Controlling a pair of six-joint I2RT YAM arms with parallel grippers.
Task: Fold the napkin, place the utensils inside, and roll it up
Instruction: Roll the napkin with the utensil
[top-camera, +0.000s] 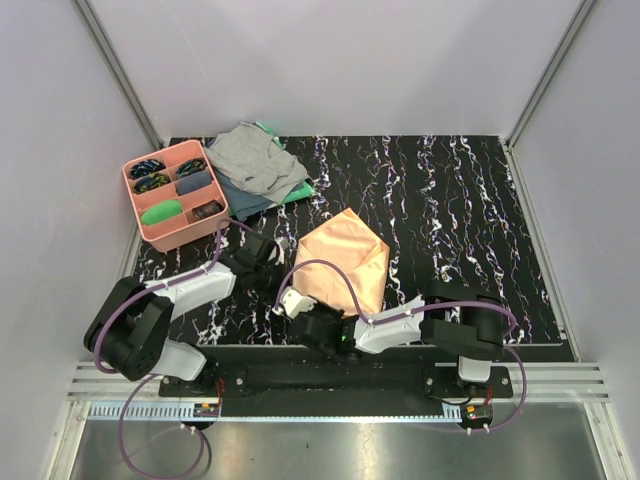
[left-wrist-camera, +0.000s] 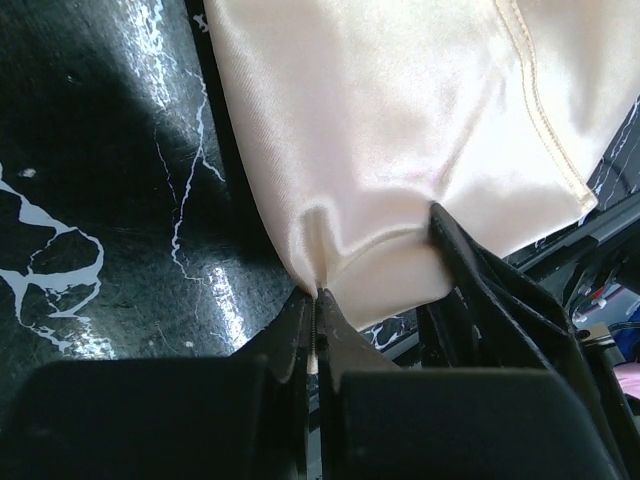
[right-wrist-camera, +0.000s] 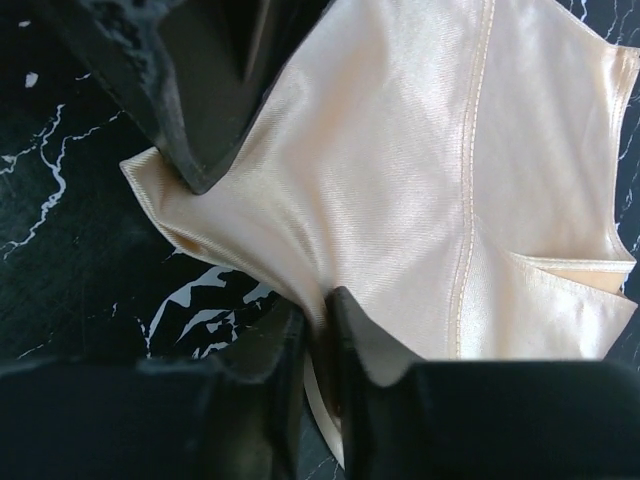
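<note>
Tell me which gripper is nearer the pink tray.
Left. The left gripper pinches the napkin just right of the pink tray; the right gripper grips the napkin's near corner, farther from it.

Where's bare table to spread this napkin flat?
The right half is bare: from the napkin to the right edge of the table, back to its far edge. The far left is crowded with the pink tray and the grey cloth.

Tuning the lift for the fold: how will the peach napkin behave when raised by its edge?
Likely floppy: the napkin puckers where the left pincer pinches it. Probably slippery, given its satin sheen. Seems light and thin, so it should drape, not hold shape.
</note>
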